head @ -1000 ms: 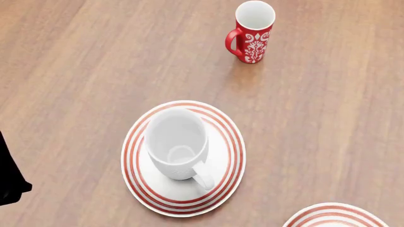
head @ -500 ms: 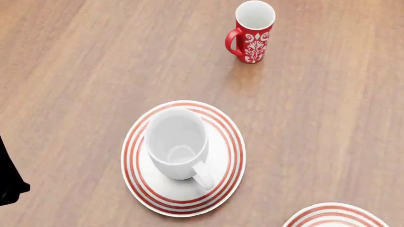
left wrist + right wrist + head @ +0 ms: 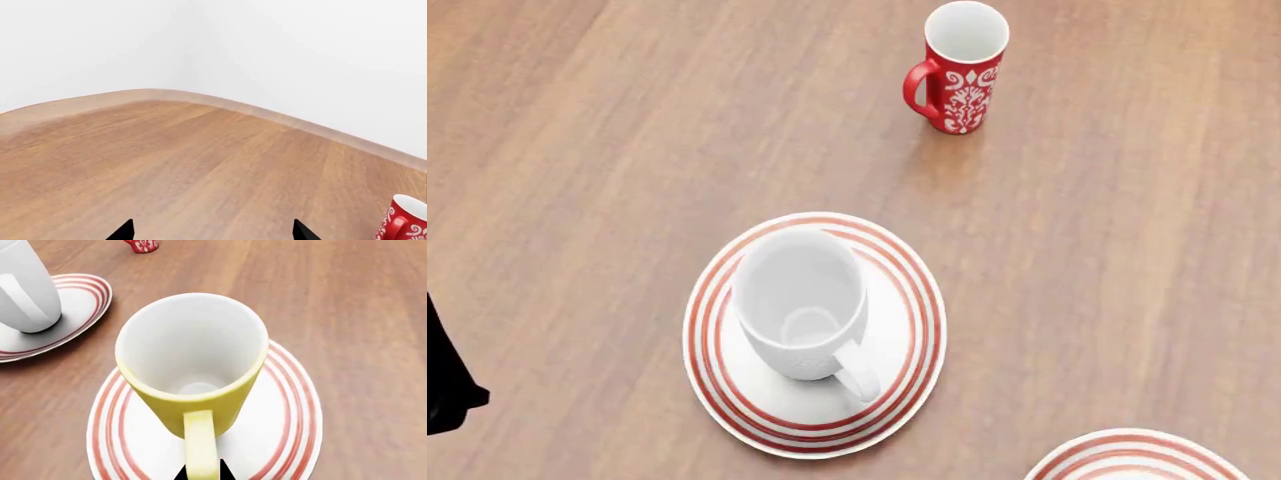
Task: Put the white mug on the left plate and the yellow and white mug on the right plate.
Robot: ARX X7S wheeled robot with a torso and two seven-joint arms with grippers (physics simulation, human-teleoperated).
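Right wrist view: the yellow and white mug [image 3: 193, 365] is seen upright at frame centre on the right plate [image 3: 287, 425], the white mug [image 3: 801, 303] likewise on the left plate [image 3: 914, 300]; the right jaws are still closed on the yellow mug's handle, so release and retreat are judged outstanding.

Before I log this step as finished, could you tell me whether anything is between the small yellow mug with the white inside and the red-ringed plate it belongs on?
Nothing visible stands between them. The yellow and white mug stands upright on the right plate. The large plain white mug likewise sits on the left plate. The red patterned mug stands well apart on the wooden table.
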